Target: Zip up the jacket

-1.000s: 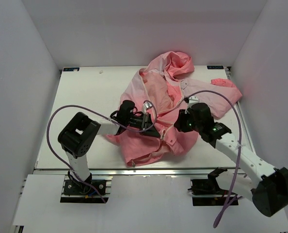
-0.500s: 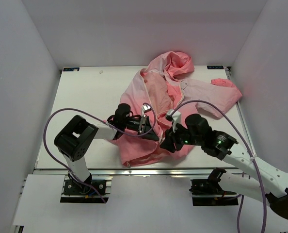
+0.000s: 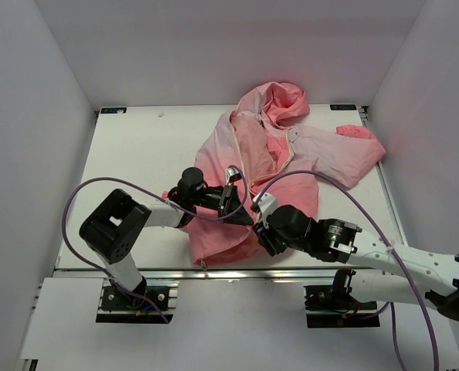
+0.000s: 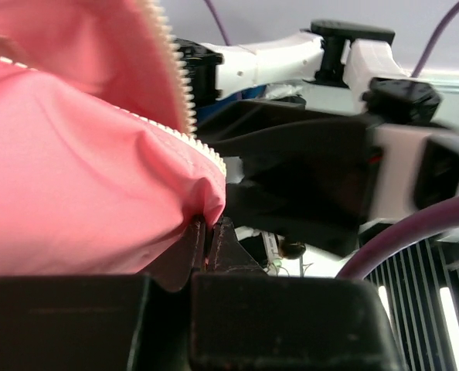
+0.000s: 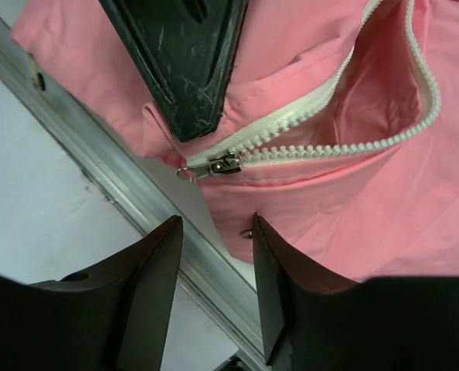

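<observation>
The pink jacket [image 3: 280, 151] lies crumpled on the table, hood at the back, hem near the front edge. My left gripper [image 3: 241, 207] is shut on the jacket's fabric [image 4: 98, 201] beside the white zipper teeth [image 4: 175, 85]. My right gripper [image 3: 262, 224] is open, just in front of the hem. In the right wrist view the metal zipper slider [image 5: 214, 165] sits at the bottom of the zipper [image 5: 345, 143], just beyond my open fingers [image 5: 148, 294], with the left gripper's fingertips [image 5: 187, 62] above it. The jacket front stays open above the slider.
The white table [image 3: 137, 162] has a metal rail [image 5: 98, 166] along its front edge, right under my right gripper. White walls enclose the table on three sides. Purple cables loop from both arms over the jacket.
My right arm has swung down and left toward the jacket's hem at the front edge. My left gripper has stayed shut on the fabric, rising a little.
</observation>
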`<state>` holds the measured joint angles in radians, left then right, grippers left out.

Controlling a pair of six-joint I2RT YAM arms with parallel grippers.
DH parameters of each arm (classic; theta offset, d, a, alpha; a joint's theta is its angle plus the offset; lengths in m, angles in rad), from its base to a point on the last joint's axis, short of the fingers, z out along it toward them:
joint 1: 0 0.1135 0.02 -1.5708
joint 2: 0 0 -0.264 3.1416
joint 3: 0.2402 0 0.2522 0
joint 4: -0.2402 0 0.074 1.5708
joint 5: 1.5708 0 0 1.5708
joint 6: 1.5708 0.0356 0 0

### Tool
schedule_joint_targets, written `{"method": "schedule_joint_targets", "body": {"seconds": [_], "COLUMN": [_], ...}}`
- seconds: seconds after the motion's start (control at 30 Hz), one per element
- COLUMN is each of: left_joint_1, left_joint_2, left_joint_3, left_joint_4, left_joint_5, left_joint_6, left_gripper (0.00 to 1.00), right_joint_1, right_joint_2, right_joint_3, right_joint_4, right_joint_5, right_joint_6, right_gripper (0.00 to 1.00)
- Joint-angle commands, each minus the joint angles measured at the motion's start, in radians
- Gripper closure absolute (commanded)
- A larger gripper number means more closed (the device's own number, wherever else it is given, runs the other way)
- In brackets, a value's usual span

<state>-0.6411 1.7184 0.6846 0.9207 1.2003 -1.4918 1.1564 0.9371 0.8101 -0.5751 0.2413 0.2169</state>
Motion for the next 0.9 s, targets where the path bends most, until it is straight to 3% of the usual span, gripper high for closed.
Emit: {"method": "schedule_joint_targets", "body": {"seconds": [0.0,0.4,0.73,0.87], "left_joint_1": [-0.014,-0.026,-0.031,-0.032], "left_joint_2": [-0.083,-0.129,-0.131,-0.137], "left_joint_3": [0.036,0.036,0.036,0.038], "left_joint_4": [-0.022,-0.097,-0.123,-0.138], "left_joint_5": [0.007,-0.036,-0.045,-0.047], "left_joint_6": [-0.031,-0.019,-0.004,0.007], "left_gripper": [1.0,1.0,1.0,1.0], "right_joint_1": [0.081,0.2,0.221,0.223], "right_joint_2": [0.009,0.029,0.031,0.029], "right_joint_3": [0.057,0.063,0.063,0.063], "right_joint_4": [-0.011,0.054,0.143,0.139], "right_joint_5": [0.212,0.454,0.421,0.47], "right_joint_6": [0.015,0.079,0.058,0.084], "right_gripper": [0.52,0.49,0.49,0.55]}}
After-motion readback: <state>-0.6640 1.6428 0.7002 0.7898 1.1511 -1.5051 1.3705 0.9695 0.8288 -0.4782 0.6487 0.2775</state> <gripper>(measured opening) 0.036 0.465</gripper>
